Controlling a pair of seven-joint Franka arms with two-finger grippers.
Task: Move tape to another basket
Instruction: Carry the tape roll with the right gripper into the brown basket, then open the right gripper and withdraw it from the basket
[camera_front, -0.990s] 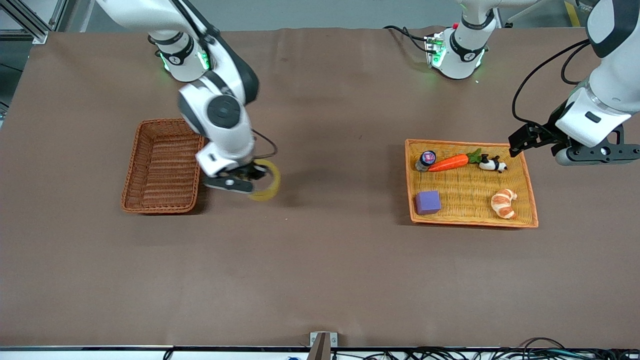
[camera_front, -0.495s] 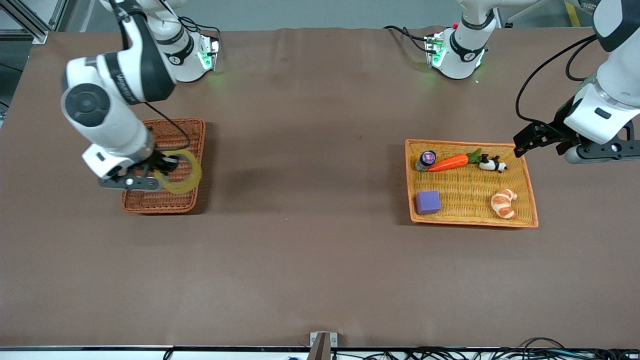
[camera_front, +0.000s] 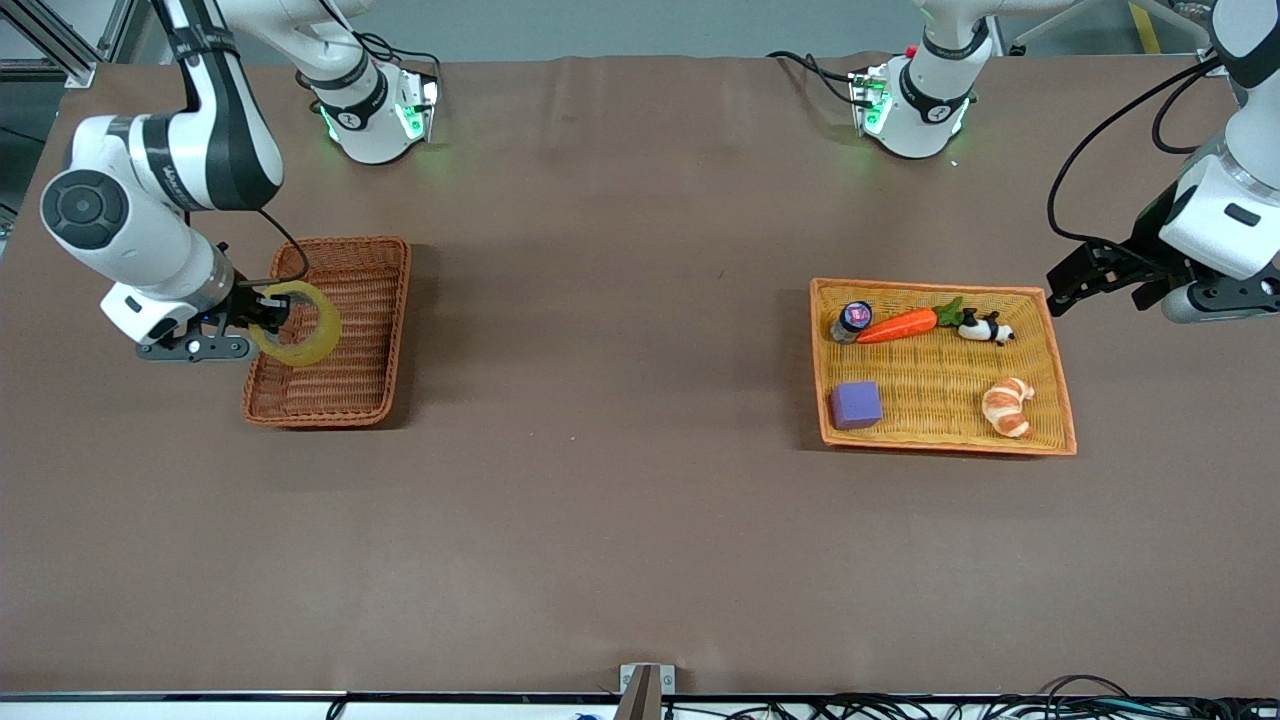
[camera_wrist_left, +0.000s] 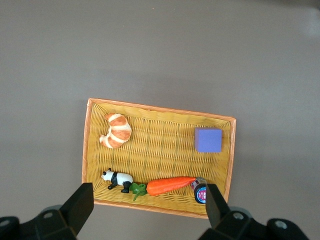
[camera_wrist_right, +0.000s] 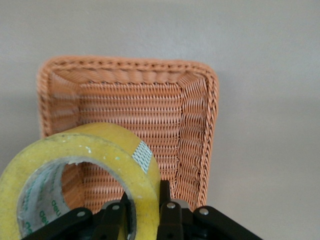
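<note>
Yellowish tape (camera_front: 296, 323) wall pinched in right gripper (camera_front: 262, 312), seemingly above basket (camera_front: 352, 375).

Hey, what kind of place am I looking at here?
Likely a robot lab: two white arms bolted to a brown-covered table, loose cables along its edge, and toys in a flat orange-yellow wicker tray.
</note>
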